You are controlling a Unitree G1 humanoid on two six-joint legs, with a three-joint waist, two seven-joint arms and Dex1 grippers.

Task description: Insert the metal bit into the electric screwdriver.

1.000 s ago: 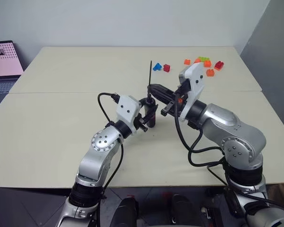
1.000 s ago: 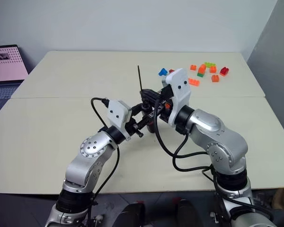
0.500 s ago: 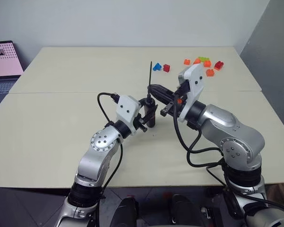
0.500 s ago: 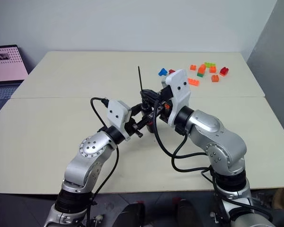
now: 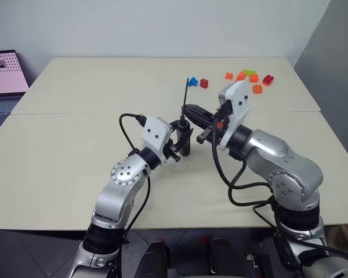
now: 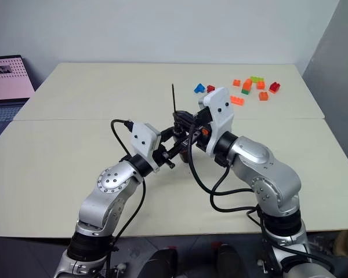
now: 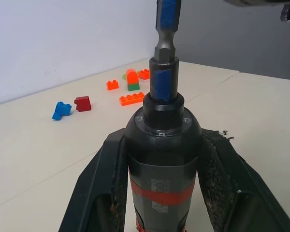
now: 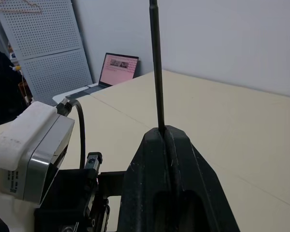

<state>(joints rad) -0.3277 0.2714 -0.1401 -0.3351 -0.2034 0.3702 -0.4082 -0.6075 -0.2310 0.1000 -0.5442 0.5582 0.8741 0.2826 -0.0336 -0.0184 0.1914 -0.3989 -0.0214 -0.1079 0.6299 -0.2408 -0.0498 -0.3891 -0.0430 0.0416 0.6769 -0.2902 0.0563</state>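
Upright, needle-thin metal bit [image 8: 157, 72] at the mouth of matte cylindrical electric screwdriver [image 7: 163, 145].

4 cams: stereo head pair + one per wrist.
Head pair sits high, looks forward and down over both arms onto the table [image 5: 75, 145]; they share nearly the same scene: laptop [image 5: 3, 75] at far left, toy bricks [image 5: 249, 78] at the far side. Left wrist cam looks along its own fingers [image 7: 104, 193], very close on the screwdriver [image 7: 163, 159], facing the same bricks and the back wall. Right wrist cam looks along its closed fingers [image 8: 150, 188], close on the thin rod [image 8: 156, 67], facing the laptop side; it also catches the left wrist housing [image 8: 31, 150].
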